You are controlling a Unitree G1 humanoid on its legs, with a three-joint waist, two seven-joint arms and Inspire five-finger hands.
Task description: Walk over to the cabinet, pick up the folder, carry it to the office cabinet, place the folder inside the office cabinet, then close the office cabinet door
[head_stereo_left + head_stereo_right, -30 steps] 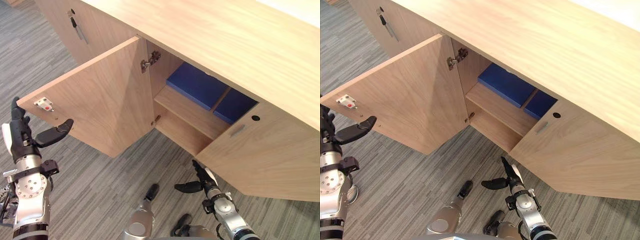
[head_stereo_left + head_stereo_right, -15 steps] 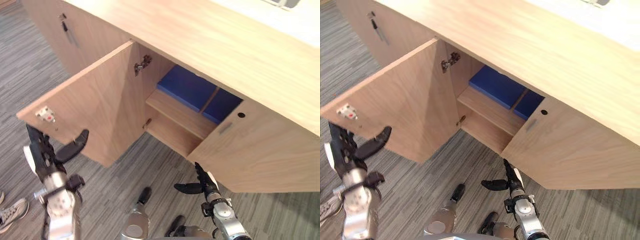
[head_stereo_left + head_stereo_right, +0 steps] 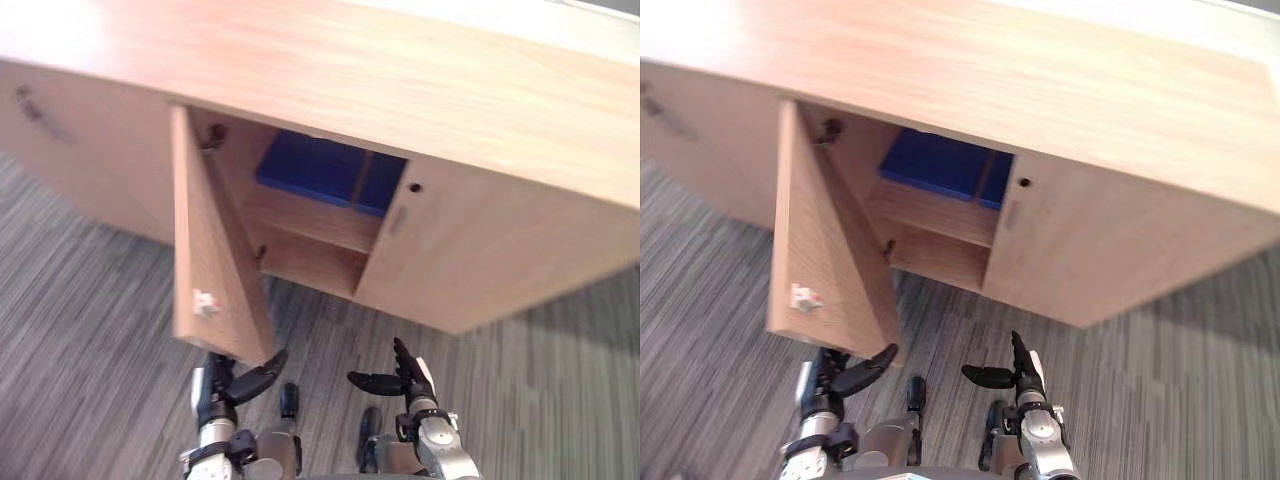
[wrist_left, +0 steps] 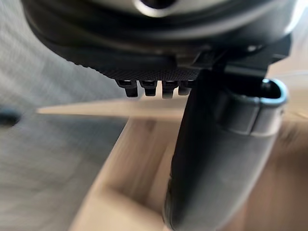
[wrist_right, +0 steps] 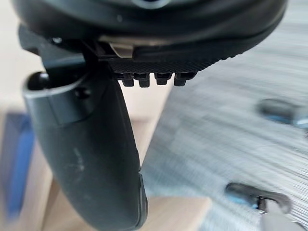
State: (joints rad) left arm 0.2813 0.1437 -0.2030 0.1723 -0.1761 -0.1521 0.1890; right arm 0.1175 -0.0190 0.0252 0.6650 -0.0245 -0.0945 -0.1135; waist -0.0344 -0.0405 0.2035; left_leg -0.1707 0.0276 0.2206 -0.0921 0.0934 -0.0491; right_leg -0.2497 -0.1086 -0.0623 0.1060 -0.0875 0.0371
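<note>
The blue folder (image 3: 318,168) lies flat on the upper shelf inside the wooden office cabinet (image 3: 330,70). The cabinet's left door (image 3: 215,255) stands about halfway out, its free edge towards me. My left hand (image 3: 228,384) is open just below that door's lower free corner, thumb stretched out near the corner; whether it touches I cannot tell. My right hand (image 3: 408,381) hangs open over the carpet in front of the right door (image 3: 480,250), holding nothing. In the right wrist view the folder (image 5: 14,163) is a blue strip beside the thumb.
The right door sits nearly flush with the cabinet front. A lower shelf (image 3: 310,265) shows under the folder. Grey striped carpet (image 3: 90,320) spreads around the cabinet.
The whole view has shifted, so the camera moved. The left door has swung from wide open to about half shut. My left hand has come inwards to below its free corner.
</note>
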